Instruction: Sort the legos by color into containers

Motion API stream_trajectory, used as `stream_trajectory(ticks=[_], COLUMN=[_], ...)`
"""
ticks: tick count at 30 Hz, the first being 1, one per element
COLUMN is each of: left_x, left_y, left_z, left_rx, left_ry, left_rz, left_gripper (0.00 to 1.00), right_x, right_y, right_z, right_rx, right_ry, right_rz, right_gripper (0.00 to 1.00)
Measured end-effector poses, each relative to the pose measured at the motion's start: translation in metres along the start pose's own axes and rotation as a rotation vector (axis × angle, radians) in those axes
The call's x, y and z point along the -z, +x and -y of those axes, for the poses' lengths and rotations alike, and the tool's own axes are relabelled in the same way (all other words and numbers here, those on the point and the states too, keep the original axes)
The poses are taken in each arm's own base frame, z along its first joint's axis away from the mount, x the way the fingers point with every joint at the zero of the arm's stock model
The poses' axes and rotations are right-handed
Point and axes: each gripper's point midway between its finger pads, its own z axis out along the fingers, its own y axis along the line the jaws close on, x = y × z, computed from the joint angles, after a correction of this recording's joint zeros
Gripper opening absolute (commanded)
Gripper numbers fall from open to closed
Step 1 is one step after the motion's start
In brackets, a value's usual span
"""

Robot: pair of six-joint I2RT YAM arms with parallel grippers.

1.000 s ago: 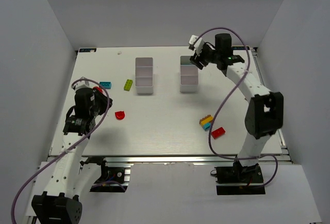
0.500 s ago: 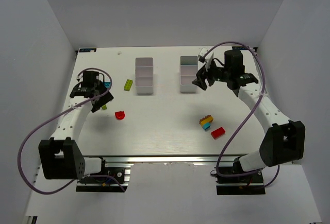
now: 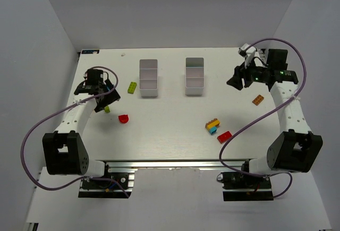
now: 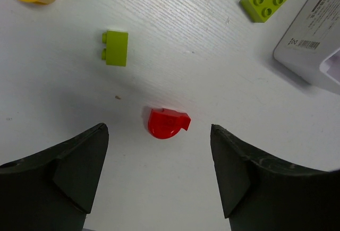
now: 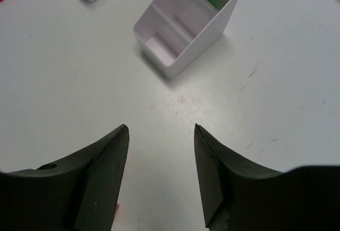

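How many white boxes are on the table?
2. The left bin sits toward the back, left of middle; the right bin stands beside it, with a gap between. No others seem hidden.

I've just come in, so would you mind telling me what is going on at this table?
Two robot arms are sorting toy bricks into two white bins by colour. The left arm hovers with open jaws over a rounded red brick. The right arm, jaws open and empty, is near an orange brick. Several bricks lie loose.

Open table (image 4: 186, 56) flanks the red brick (image 4: 167, 123) — lime brick (image 4: 116, 47) probably well apart.
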Motion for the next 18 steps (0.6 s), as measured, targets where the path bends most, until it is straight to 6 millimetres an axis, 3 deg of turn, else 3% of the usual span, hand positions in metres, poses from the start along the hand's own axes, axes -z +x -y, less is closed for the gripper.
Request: stream_trajectory(ticks=[2,10,14,18], left_x=[0.001,0.016,0.014,0.003], left_y=[0.004,0.008,0.002,0.000], left_z=[-0.001,-0.007,-0.019,-0.032], left_rx=[-0.006,-0.013,0.002,0.013], left_ry=[0.009,0.041,0.018,-0.018], left_rz=[-0.004,0.035,0.044,0.024], left_gripper=[0.92,0.93,0.93,0.88], right_x=[0.006,0.024,0.021,0.013], right_y=[0.019,0.088,0.097,0.103], right_z=[-0.007,-0.033,-0.033,-0.020], right_rx=[-0.017,-0.054,-0.128,-0.209], right_ry=[-0.030,-0.115,-0.100,-0.045], right_rz=[-0.057,-0.240,-0.272,-0.294], right_gripper=[0.63,0.67,0.64,0.64])
